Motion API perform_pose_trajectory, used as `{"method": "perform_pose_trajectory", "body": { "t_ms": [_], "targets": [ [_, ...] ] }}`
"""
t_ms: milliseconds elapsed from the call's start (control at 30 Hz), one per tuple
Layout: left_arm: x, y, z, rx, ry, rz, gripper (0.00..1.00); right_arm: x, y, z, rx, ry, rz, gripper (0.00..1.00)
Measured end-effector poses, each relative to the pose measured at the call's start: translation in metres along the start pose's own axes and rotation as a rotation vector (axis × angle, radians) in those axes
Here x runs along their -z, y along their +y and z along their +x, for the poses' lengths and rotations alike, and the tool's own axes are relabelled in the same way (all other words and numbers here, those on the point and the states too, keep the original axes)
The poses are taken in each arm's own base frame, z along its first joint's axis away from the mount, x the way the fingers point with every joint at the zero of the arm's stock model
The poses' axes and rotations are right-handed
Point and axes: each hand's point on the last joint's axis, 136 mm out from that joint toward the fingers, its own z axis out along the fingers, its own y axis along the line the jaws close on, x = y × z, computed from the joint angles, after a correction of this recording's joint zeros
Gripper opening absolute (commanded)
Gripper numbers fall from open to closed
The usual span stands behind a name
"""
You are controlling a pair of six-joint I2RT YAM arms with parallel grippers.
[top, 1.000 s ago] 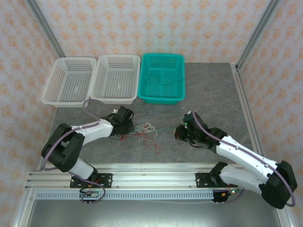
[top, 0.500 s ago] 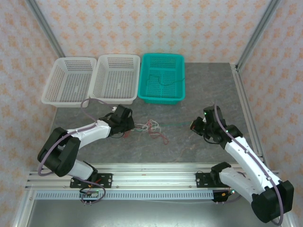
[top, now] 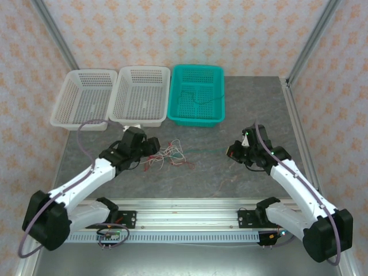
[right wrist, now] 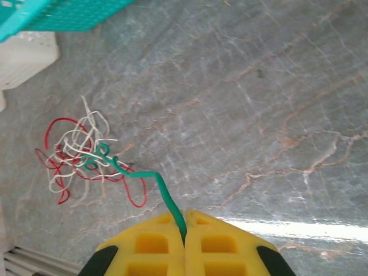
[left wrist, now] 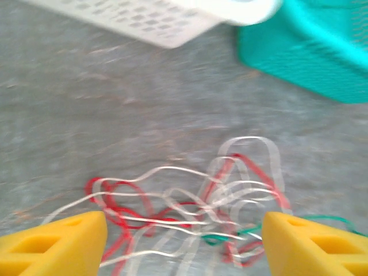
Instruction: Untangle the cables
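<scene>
— Both arms have swung since a second ago; the left pincer (left wrist: 184, 230) has let go and now stands spread wide over the cables (left wrist: 190, 201).
— And the right pincer (right wrist: 185, 221)?
— Clenched on the green cable (right wrist: 155, 184), which leads out of the red-and-white tangle lying on the desk (top: 241, 109) in front of the teal basket (top: 195, 95).

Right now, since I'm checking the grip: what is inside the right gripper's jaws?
A green cable runs from the tangle into the shut right gripper. Its clamped end is hidden between the yellow fingers.
</scene>
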Motion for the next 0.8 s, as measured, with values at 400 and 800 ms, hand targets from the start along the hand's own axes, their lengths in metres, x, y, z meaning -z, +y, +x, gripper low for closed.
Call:
{"method": "perform_pose_trajectory", "body": {
  "t_ms": [400,800],
  "targets": [
    [-0.042,-0.072,0.016,-0.168,0.11,-0.028,0.83,0.001,0.042,0.018,0.146,0.075,-0.122,0.0],
    [-0.086,0.027,0.064,-0.027,0.242,-0.332,0.58,0.051,0.049,-0.017,0.181,-0.177,-0.12,0.0]
  ]
}}
